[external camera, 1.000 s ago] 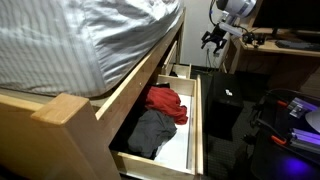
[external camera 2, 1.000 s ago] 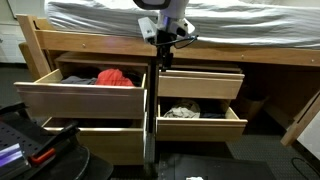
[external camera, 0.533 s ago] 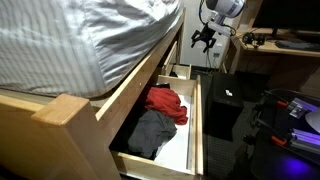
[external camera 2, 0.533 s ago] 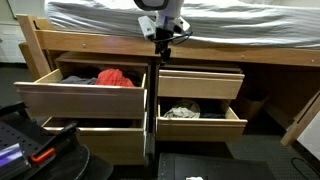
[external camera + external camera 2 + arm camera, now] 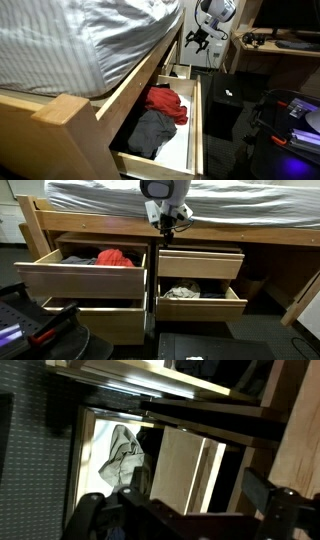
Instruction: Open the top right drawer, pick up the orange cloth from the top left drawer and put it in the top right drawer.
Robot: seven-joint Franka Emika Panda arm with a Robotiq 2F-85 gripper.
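Observation:
The orange cloth (image 5: 115, 258) lies in the open top left drawer (image 5: 80, 280); it also shows in an exterior view (image 5: 168, 102). The top right drawer (image 5: 200, 264) is pulled out only a little; its wooden front shows in the wrist view (image 5: 185, 470). My gripper (image 5: 168, 220) hangs above the post between the two top drawers, near the bed's edge, as an exterior view (image 5: 197, 40) also shows. In the wrist view its fingers (image 5: 180, 510) are spread apart and hold nothing.
A dark grey cloth (image 5: 150, 130) lies beside the orange one in the same drawer. The bottom right drawer (image 5: 215, 305) is open with a pale cloth (image 5: 182, 292) inside, which also shows in the wrist view (image 5: 122, 455). The mattress (image 5: 200, 195) overhangs above. A black box (image 5: 225, 100) stands on the floor.
My gripper has moved closer to the bed frame, staying open. The drawers and cloths have not moved.

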